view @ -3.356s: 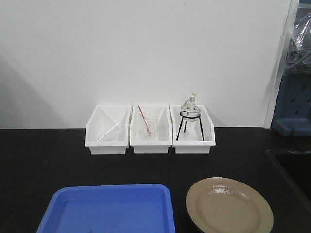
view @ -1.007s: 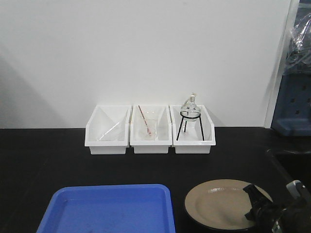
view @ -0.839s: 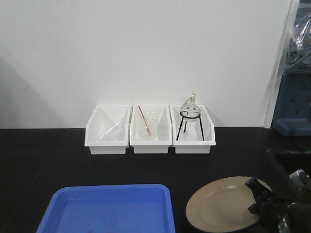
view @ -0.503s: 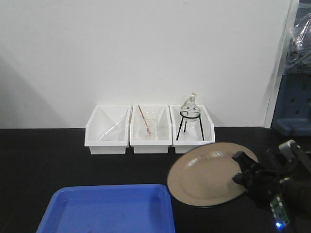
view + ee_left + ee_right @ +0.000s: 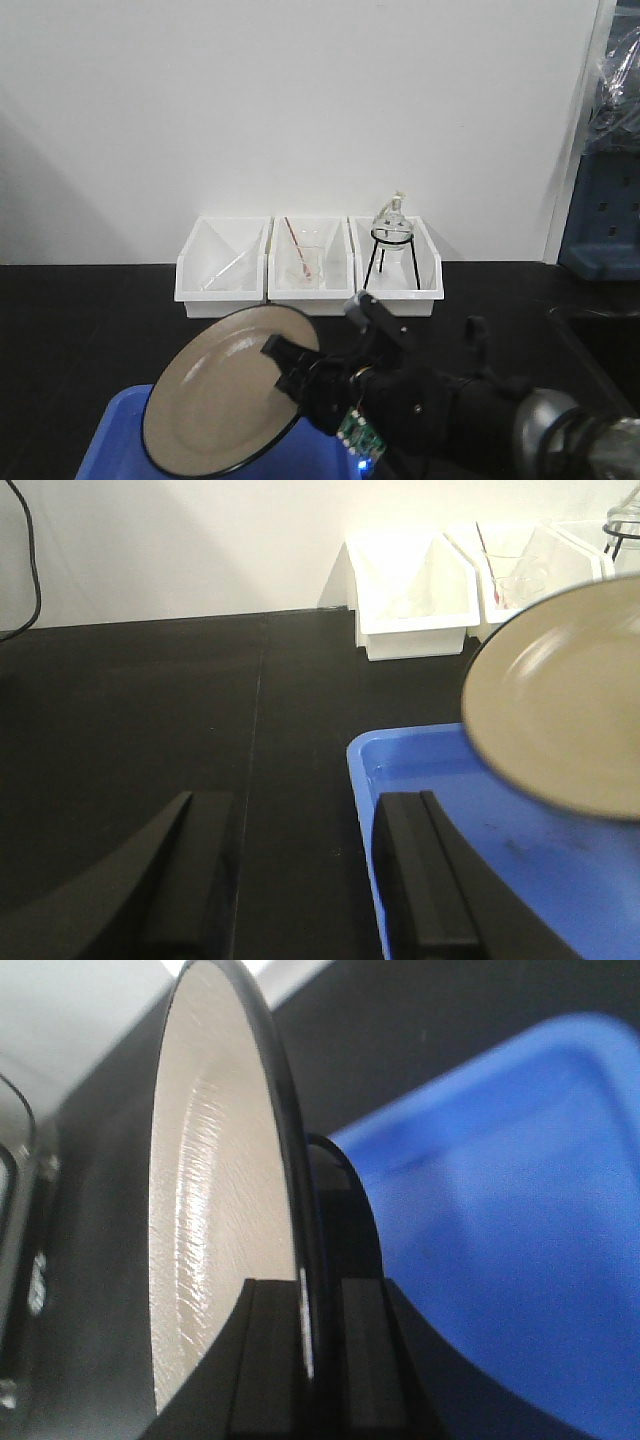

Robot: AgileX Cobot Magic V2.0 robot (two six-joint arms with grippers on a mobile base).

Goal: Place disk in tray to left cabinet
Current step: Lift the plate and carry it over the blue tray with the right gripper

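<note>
The tan disk (image 5: 225, 390) with its black rim hangs steeply tilted over the blue tray (image 5: 115, 445) at the front of the black table. My right gripper (image 5: 285, 365) is shut on the disk's right-hand rim. In the right wrist view the disk (image 5: 210, 1210) stands edge-on between the fingers (image 5: 265, 1360), with the tray (image 5: 520, 1210) below it. My left gripper (image 5: 305, 880) is open and empty, well above the table at the tray's (image 5: 520, 880) left edge; the disk (image 5: 570, 710) shows at the right. The left cabinet is out of view.
Three white bins (image 5: 310, 270) stand in a row against the back wall; one holds a beaker with a red rod (image 5: 305, 262), another a round flask on a black tripod (image 5: 392, 240). A blue-grey unit (image 5: 605, 220) stands at the right edge.
My right gripper came in from the right, shut on the disk's rim, lifted it off the table and carried it left, tilted, over the tray. The tray and bins have not moved.
</note>
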